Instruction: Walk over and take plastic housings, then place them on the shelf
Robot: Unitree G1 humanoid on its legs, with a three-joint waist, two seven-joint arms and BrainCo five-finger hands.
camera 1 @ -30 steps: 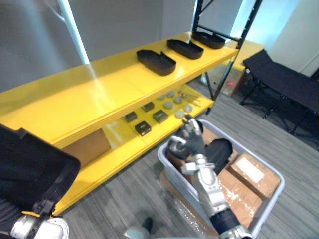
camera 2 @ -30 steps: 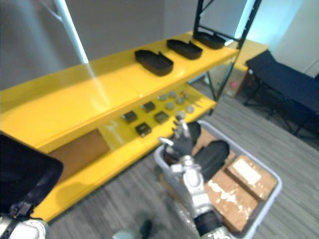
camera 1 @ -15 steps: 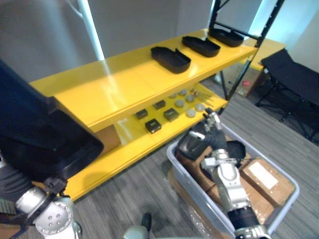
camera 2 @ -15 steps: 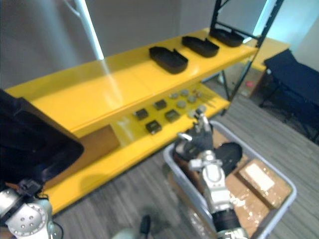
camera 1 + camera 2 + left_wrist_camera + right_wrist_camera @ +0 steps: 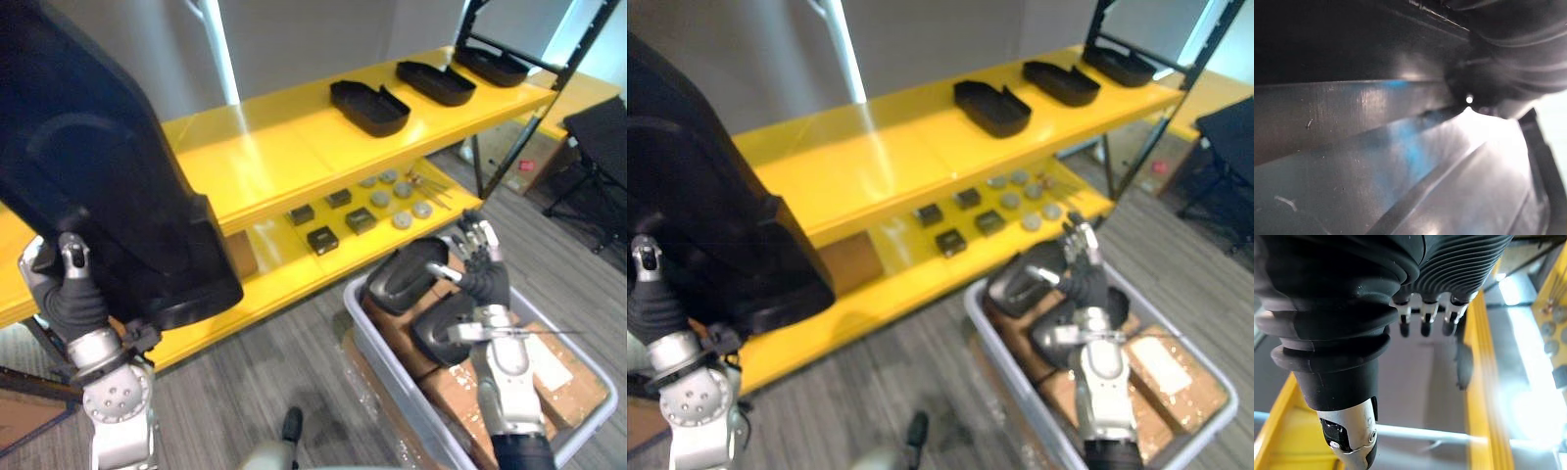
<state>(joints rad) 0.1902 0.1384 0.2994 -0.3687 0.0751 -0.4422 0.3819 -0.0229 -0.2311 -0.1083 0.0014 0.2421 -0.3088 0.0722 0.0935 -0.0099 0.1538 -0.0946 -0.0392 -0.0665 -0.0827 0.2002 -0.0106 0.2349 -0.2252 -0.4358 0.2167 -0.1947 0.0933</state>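
Left eye view: our left hand (image 5: 71, 299) is up against a big black housing (image 5: 108, 196) raised at our left, before the yellow shelf (image 5: 265, 166); we cannot tell its grip. Our right hand (image 5: 478, 266) hangs over the grey bin (image 5: 380, 345), fingers apart and straight, holding nothing, just above two housings (image 5: 404, 276) lying there. Three more housings (image 5: 369, 106) sit on the shelf's top.
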